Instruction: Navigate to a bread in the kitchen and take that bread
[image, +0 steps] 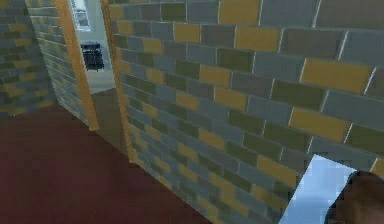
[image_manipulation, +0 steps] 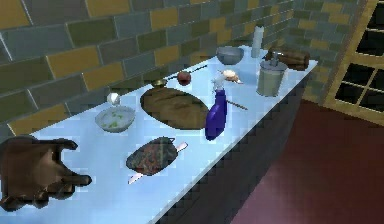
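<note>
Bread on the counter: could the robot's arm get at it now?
Probably yes: the bread lies flat with bare countertop on its near side, though the blue bottle stands close at its right.

No legible text anywhere.

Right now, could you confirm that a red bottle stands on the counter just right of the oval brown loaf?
Not quite: the arm side view shows the bottle is blue, not red; it stands on the counter just right of the oval brown loaf.

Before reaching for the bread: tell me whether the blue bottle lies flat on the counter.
No, the blue bottle stands upright on the counter, beside the brown oval loaf.
</note>
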